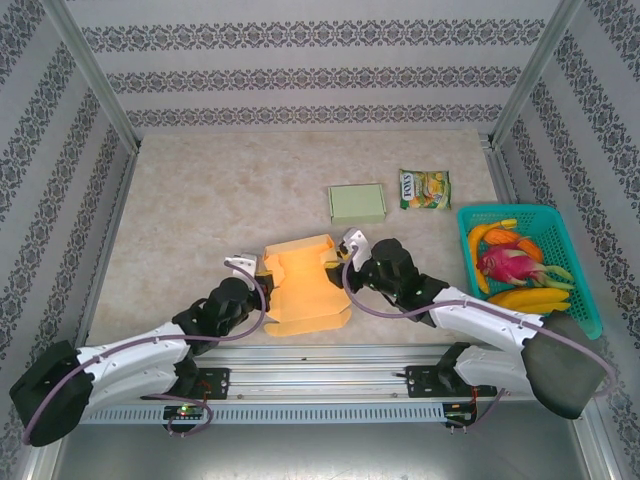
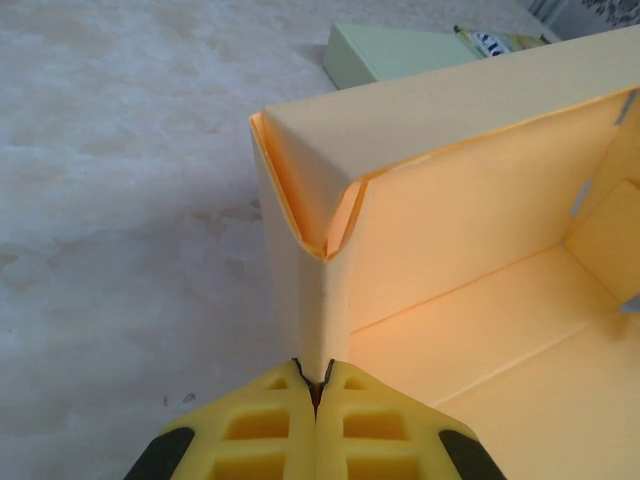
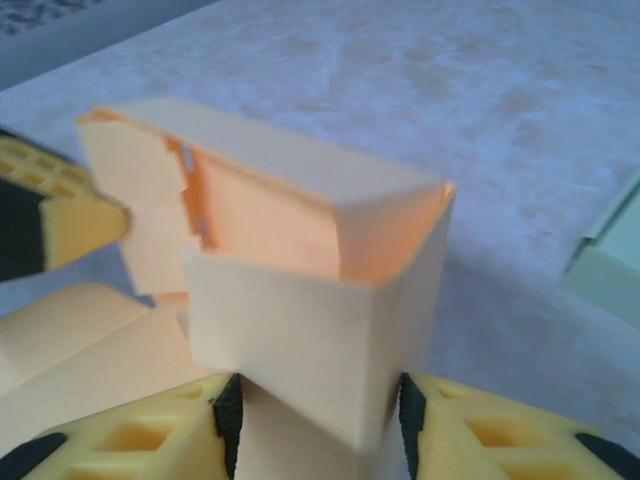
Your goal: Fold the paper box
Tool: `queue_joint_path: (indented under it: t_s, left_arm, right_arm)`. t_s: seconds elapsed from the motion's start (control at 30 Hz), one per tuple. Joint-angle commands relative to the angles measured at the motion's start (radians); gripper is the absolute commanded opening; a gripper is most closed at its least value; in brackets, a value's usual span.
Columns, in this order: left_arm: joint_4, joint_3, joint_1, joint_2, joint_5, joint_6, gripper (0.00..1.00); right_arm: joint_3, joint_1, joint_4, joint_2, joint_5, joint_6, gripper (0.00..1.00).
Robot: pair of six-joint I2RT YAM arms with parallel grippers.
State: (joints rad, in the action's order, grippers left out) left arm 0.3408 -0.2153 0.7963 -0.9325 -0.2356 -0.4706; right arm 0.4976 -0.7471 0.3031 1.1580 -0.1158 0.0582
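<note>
The orange paper box (image 1: pixel 305 285) sits half folded on the table between my two arms, its walls partly raised. My left gripper (image 1: pixel 258 272) is at the box's left side. In the left wrist view it (image 2: pixel 318 372) is shut on the thin upright corner of the box wall (image 2: pixel 300 300), and the open inside of the box lies to the right. My right gripper (image 1: pixel 345 262) is at the box's right end. In the right wrist view its pads (image 3: pixel 320 395) stand part open around a raised box corner (image 3: pixel 300 300). One left fingertip (image 3: pixel 60 225) shows beyond the box.
A flat pale green box (image 1: pixel 357 203) lies behind the paper box, with a snack packet (image 1: pixel 425 188) to its right. A teal basket (image 1: pixel 500 208) of fruit stands at the right edge. Open table stretches to the left and back.
</note>
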Motion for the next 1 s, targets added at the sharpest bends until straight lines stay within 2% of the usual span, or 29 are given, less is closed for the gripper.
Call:
queue_joint_path:
  t_s: [0.0, 0.17, 0.37, 0.5, 0.77, 0.97]
  left_arm:
    - [0.042, -0.033, -0.003, -0.025, 0.019, 0.003, 0.00]
    - [0.055, -0.039, -0.003, -0.050, 0.021, -0.011, 0.00]
    - [0.051, -0.050, -0.003, -0.085, 0.018, -0.018, 0.00]
    - [0.008, -0.068, -0.003, -0.108, -0.043, -0.045, 0.00]
    - [-0.036, -0.105, -0.003, -0.188, -0.126, -0.098, 0.00]
    - [-0.052, -0.129, -0.003, -0.241, -0.160, -0.110, 0.00]
  right_arm:
    - [0.041, -0.022, 0.020, 0.041, 0.205, 0.009, 0.43]
    - [0.061, -0.038, 0.049, 0.144, 0.242, 0.016, 0.43]
    - [0.073, -0.049, 0.152, 0.251, 0.134, 0.017, 0.44]
    - [0.107, -0.049, 0.166, 0.316, 0.115, 0.017, 0.44]
    - [0.155, -0.055, 0.178, 0.456, 0.238, 0.041, 0.44]
    - [0.177, -0.042, 0.190, 0.540, 0.262, 0.046, 0.44]
